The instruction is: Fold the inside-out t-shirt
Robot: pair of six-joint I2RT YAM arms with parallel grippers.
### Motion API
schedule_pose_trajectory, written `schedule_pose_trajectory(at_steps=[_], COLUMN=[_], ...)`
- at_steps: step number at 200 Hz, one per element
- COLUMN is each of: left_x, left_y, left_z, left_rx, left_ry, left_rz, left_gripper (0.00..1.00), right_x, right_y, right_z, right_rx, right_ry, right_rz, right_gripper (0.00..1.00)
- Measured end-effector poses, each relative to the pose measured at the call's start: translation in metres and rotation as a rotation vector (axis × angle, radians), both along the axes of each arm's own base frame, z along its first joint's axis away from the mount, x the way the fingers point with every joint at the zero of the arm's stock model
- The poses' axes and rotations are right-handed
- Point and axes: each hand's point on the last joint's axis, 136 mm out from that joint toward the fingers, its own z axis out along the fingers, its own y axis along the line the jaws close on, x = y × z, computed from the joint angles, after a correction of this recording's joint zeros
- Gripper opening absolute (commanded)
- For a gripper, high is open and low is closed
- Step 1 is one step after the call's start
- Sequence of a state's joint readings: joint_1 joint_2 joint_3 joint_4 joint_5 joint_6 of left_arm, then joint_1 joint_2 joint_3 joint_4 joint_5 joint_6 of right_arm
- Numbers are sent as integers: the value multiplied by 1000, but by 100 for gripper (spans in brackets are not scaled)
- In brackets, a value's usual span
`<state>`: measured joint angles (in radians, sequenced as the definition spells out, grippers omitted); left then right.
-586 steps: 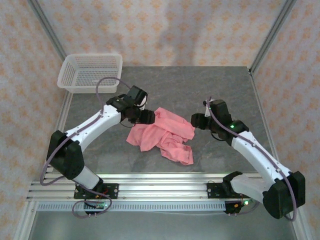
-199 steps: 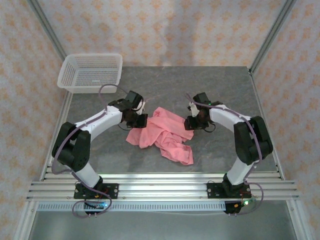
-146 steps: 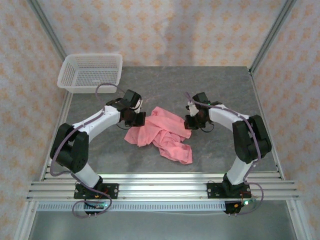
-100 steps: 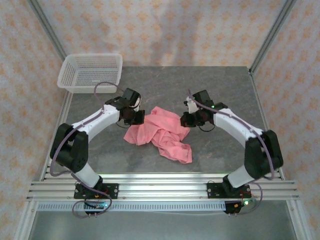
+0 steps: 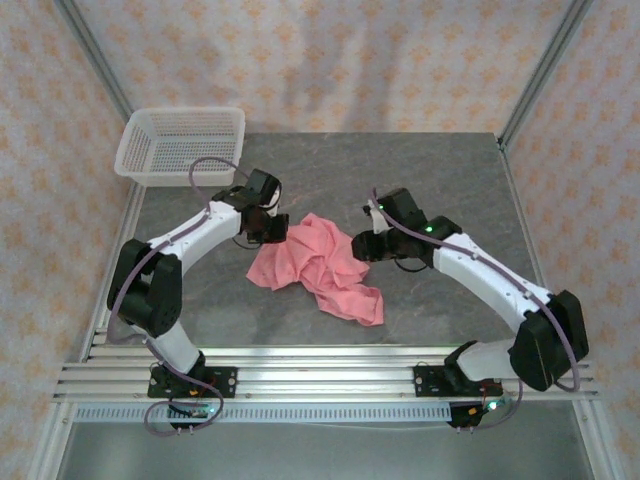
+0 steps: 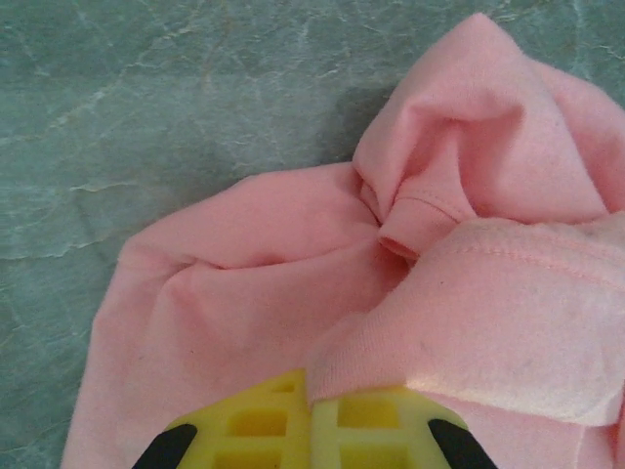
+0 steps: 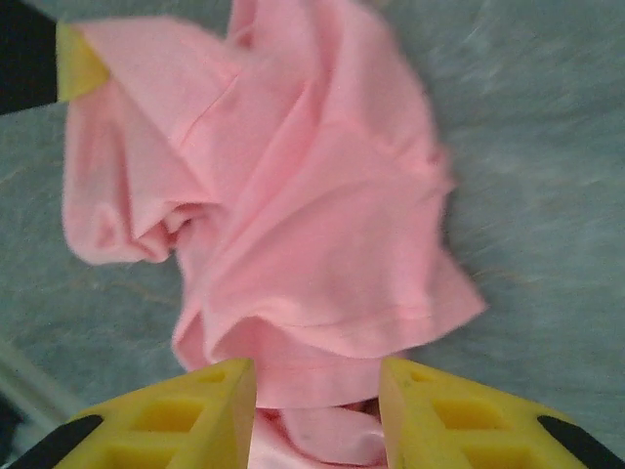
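The inside-out t-shirt lies crumpled in a salmon-pink heap at the table's middle. My left gripper sits at the heap's upper left edge, and its yellow fingers are shut on a fold of the t-shirt. My right gripper is at the heap's upper right edge. In the right wrist view that gripper stands open, a hemmed edge of the t-shirt lying loose between the yellow fingers. A tip of the left gripper's fingers shows beyond the cloth.
A white mesh basket stands at the table's far left corner. Grey stone-patterned tabletop surrounds the shirt. A metal rail runs along the near edge, and frame posts stand at the far corners.
The right arm has swung its elbow outward and its gripper has slid left onto the shirt's edge. The left gripper has drawn its fold slightly left, bunching the cloth tighter.
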<state>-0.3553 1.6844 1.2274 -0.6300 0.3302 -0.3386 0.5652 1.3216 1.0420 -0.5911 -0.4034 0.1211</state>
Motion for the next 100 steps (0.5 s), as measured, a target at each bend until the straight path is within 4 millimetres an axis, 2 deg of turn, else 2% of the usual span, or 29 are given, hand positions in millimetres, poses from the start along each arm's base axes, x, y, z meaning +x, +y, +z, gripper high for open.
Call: schedule_pose_trajectory(at_steps=[22,61,100], left_x=[0,0,-2], left_y=[7,7,7], left_z=[-1,-1,0], left_rx=[7,5,4], left_ry=[9,10,9], left_rz=[11,10,11], left_gripper=[0,0,0], right_x=[0,-9,-6], right_y=[3,42,39], right_z=[-1,-24,-52], right_rx=[-66,-121,-178], right_ry=[-18,38,96], right_rz=[51,179,152], right_gripper=[37,36,38])
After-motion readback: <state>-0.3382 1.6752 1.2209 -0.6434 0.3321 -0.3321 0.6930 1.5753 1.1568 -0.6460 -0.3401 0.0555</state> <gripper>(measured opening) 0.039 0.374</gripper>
